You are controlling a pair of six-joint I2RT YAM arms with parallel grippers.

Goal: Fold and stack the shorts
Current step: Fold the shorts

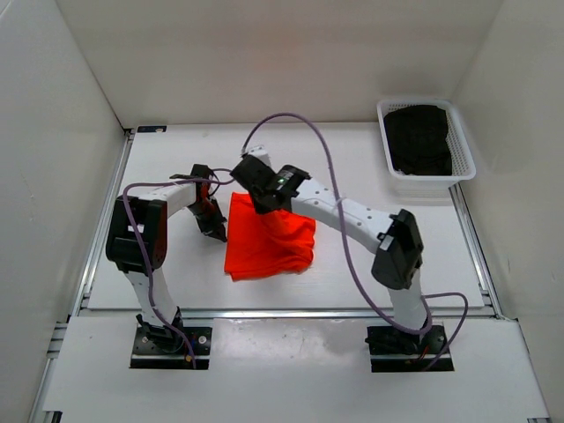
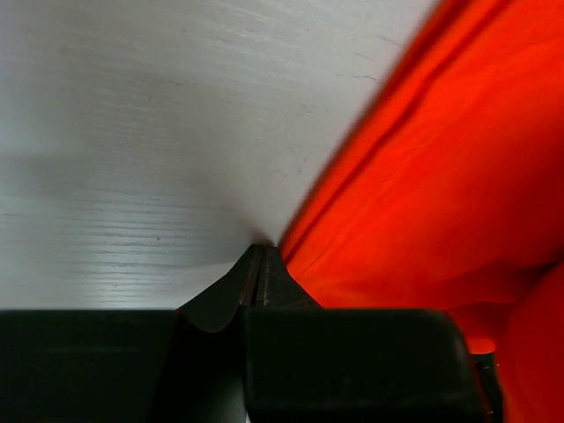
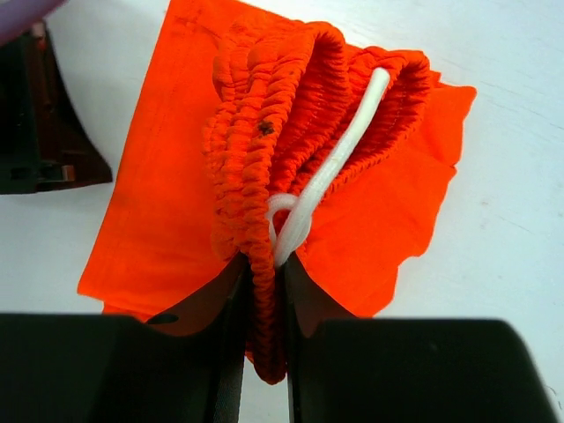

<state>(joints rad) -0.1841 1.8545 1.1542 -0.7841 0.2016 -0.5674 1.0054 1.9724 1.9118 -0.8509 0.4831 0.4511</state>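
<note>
Right claw [image 3: 263, 269], closest to its own lens, pinches the bunched elastic waistband [image 3: 251, 132] with the white drawstring [image 3: 333, 163] looped beside its fingers. The shorts [image 1: 269, 236] lie at the middle of the top view on the worktop [image 1: 291, 295], their upper edge raised in that grip. At their left edge the left claw [image 2: 262, 251] is pressed together, its tips down on the worktop; whether it catches any cloth I cannot tell. A basket [image 1: 463, 150] of dark clothes [image 1: 419, 137] sits upper right. This looks like a fold in hand: next, the waistband probably needs carrying toward the lower hem and laying flat.
</note>
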